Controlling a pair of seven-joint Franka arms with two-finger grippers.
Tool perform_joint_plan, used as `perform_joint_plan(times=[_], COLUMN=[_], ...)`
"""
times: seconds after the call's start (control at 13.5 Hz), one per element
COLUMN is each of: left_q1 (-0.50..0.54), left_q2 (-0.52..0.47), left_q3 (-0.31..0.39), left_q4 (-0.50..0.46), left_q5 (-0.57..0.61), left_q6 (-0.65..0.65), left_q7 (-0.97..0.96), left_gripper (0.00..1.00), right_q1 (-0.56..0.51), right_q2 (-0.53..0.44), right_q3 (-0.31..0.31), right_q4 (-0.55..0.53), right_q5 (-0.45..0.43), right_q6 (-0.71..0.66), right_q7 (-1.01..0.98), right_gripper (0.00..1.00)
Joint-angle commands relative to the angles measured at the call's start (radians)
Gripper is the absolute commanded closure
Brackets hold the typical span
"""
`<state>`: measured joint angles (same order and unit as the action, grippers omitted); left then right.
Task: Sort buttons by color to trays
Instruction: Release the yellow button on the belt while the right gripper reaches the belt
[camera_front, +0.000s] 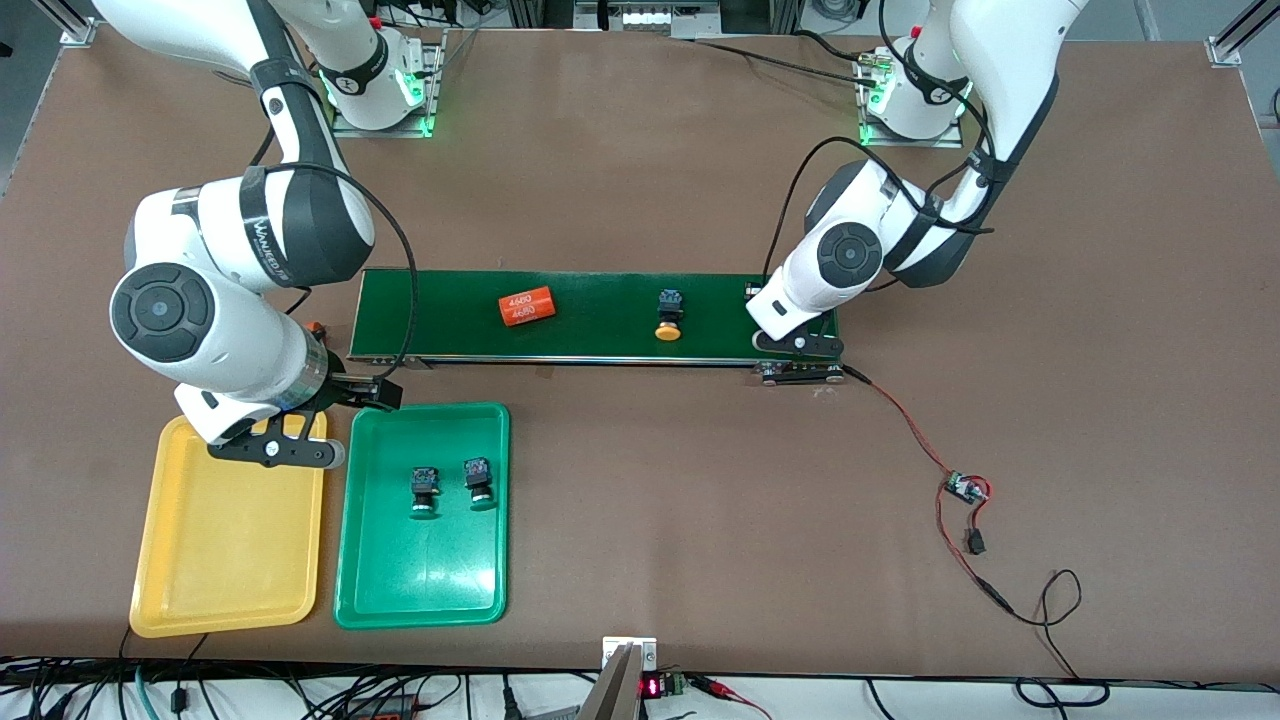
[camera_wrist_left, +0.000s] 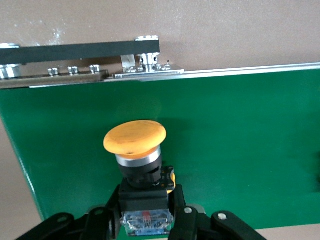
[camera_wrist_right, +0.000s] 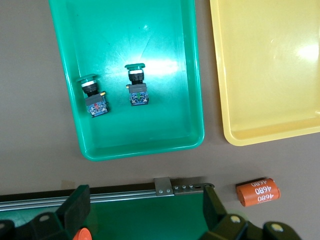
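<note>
Two green-capped buttons (camera_front: 424, 491) (camera_front: 478, 483) lay side by side in the green tray (camera_front: 425, 570) when we looked from the front. The yellow tray (camera_front: 230, 540) sat beside it, toward the right arm's end of the table. The right gripper (camera_front: 275, 450) hung over that yellow tray's end nearest the conveyor belt (camera_front: 600, 300). On the belt we saw an orange cylinder (camera_front: 527, 305) printed 4680 and one yellow-capped button (camera_front: 669, 315) lying on its side, cap toward the front camera. The left gripper (camera_front: 798, 347) was low over the belt's end nearest the left arm, and the arm hid what was under it.

Looking through the left wrist view, we found a second yellow-capped button (camera_wrist_left: 135, 137) on the green belt (camera_wrist_left: 240, 150). The left gripper (camera_wrist_left: 146, 222) was opening around its black body. We could not tell whether the button was clear of the belt.

Through the right wrist view, the right gripper (camera_wrist_right: 145, 210) stood wide open with nothing between its fingers (camera_wrist_right: 77, 202). Below it we saw the green tray (camera_wrist_right: 150, 30) with both green-capped buttons (camera_wrist_right: 92, 95) (camera_wrist_right: 136, 85), the yellow tray (camera_wrist_right: 265, 75) and the belt's end (camera_wrist_right: 145, 220). Another orange cylinder (camera_wrist_right: 257, 191) lay on the bare table just beside that end.
</note>
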<state>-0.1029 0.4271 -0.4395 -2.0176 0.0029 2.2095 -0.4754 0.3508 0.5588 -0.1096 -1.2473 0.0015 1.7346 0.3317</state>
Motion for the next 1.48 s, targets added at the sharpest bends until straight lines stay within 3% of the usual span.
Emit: perform_joint_plan(times=[0.0, 0.22, 0.59, 0.74, 1.04, 1.26, 1.41], left_q1=[0.003, 0.012, 0.071, 0.071, 0.055, 0.045, 0.043], left_q2=[-0.028, -0.091, -0.276, -0.336, -0.399, -0.398, -0.39], left_q3=[-0.002, -0.004, 0.016, 0.106, 0.289, 0.379, 0.421], left_q4=[0.0, 0.011, 0.065, 0.065, 0.085, 0.213, 0.295], left_q5=[-0.015, -0.015, -0.001, 0.003, 0.0, -0.003, -0.009], left_q6=[-0.004, -0.013, -0.184, -0.203, -0.243, -0.379, -0.39], left_q7=[0.011, 0.006, 0.012, 0.053, 0.395, 0.481, 0.491], left_gripper=[0.0, 0.0, 0.0, 0.0, 0.0, 0.0, 0.0], right_q1=[-0.01, -0.013, -0.077, -0.168, -0.164, -0.167, -0.164], right_q2=[-0.02, -0.04, -0.175, -0.216, -0.278, -0.312, -0.319], right_q3=[0.005, -0.002, 0.004, 0.068, 0.112, 0.134, 0.165], right_q4=[-0.021, -0.033, -0.23, -0.3, -0.45, -0.547, -0.564], right_q5=[-0.005, -0.003, -0.008, -0.006, -0.008, -0.003, 0.002], right_q6=[-0.001, -0.004, 0.049, 0.094, 0.129, 0.132, 0.129], right_q7=[-0.013, -0.014, -0.042, -0.101, -0.103, -0.117, -0.144], right_gripper=[0.0, 0.0, 0.0, 0.0, 0.0, 0.0, 0.0])
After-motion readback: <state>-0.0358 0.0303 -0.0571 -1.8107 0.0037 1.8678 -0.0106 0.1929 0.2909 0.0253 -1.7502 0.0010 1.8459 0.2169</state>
